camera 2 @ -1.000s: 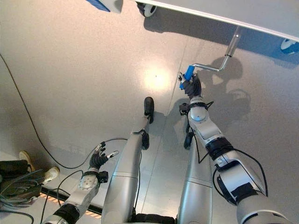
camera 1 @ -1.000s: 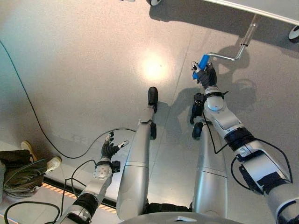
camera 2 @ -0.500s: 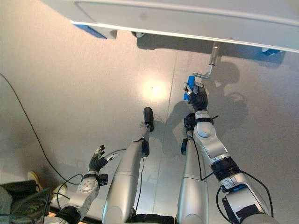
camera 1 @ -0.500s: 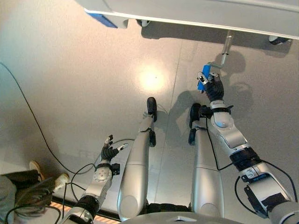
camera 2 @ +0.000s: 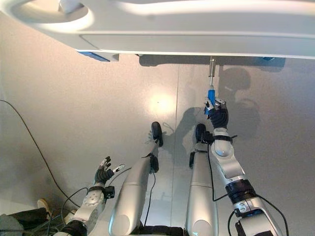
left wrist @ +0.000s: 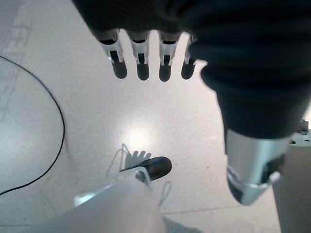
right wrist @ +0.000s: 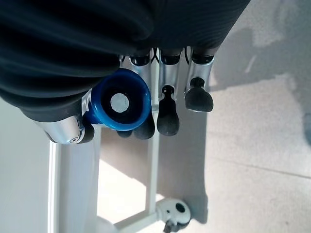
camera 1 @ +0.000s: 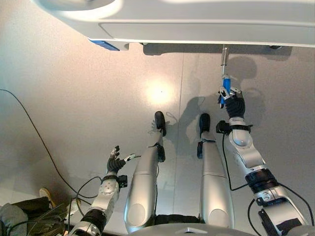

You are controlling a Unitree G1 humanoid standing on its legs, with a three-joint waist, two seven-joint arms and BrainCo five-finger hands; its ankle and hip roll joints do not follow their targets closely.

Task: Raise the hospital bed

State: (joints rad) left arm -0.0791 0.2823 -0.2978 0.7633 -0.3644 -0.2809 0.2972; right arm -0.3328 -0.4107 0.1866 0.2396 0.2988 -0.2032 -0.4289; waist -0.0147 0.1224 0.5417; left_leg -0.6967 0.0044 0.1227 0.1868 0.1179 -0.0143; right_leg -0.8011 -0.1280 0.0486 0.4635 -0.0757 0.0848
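The pale grey hospital bed [camera 1: 197,24] spans the far side of the eye views. A metal crank rod [camera 1: 224,55] sticks out from under its edge and ends in a blue handle [camera 1: 225,89]. My right hand [camera 1: 236,105] is shut on that handle, with the arm stretched forward. In the right wrist view the blue handle's round end [right wrist: 121,106] sits inside the curled fingers [right wrist: 166,114]. My left hand [camera 1: 115,163] hangs low at the lower left, fingers [left wrist: 142,60] straight over bare floor, holding nothing.
A blue fitting [camera 1: 104,45] hangs under the bed's left part. A bed caster [right wrist: 175,213] stands on the floor past my right hand. A person's shoe [camera 1: 45,194] and dark trouser leg [camera 1: 15,216] lie at the lower left, on smooth grey floor.
My right hand has swung the blue handle round from the left of the crank shaft to in line below it. The camera has shifted, so more of the bed shows. The left hand stays idle.
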